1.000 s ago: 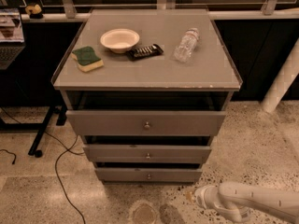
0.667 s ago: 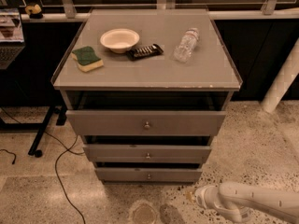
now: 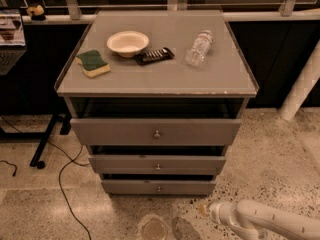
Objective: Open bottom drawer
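Hovering near the floor [image 3: 280,154], the gripper [image 3: 212,212] is sitting down-right of the knob [image 3: 159,188] on the wide bottom drawer [image 3: 130,187]; whether it is open cannot be told.

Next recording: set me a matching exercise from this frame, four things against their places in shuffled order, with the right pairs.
Things:
1. sponge
2. bowl
3. bottle
4. gripper

Places:
A. low near the floor, right of the bottom drawer
B. lying on the right side of the cabinet top
C. near the cabinet top's left edge
D. between the sponge and the dark bar

Pairs: 1-C, 2-D, 3-B, 4-A
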### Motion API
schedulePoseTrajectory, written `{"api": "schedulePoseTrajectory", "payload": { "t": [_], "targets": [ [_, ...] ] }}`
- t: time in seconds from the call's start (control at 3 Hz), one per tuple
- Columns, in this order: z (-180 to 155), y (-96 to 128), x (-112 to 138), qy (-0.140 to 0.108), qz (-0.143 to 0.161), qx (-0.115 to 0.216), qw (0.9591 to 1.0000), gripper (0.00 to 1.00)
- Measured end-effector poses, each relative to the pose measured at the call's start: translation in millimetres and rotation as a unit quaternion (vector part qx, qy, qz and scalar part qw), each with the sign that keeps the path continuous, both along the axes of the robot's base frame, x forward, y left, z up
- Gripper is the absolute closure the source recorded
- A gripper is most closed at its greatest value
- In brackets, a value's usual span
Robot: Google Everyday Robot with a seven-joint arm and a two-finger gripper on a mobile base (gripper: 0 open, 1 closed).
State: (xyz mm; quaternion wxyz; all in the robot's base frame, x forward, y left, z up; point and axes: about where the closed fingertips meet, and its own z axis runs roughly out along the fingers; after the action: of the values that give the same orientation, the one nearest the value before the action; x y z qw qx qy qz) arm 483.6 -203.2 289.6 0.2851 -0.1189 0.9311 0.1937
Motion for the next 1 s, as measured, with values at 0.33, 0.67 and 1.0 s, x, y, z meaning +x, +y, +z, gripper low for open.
{"api": "schedulePoseTrajectory", "payload": {
  "t": [0.33, 0.67, 1.0],
  "targets": [
    [-18, 1, 17, -0.014, -0.010, 0.016, 0.9997, 1.00],
    [-28, 4, 32, -0.035, -0.002, 0.029, 0.9989, 1.00],
    [-34, 5, 45, -0.052, 0.034, 0.039, 0.9973, 1.00]
  ]
}}
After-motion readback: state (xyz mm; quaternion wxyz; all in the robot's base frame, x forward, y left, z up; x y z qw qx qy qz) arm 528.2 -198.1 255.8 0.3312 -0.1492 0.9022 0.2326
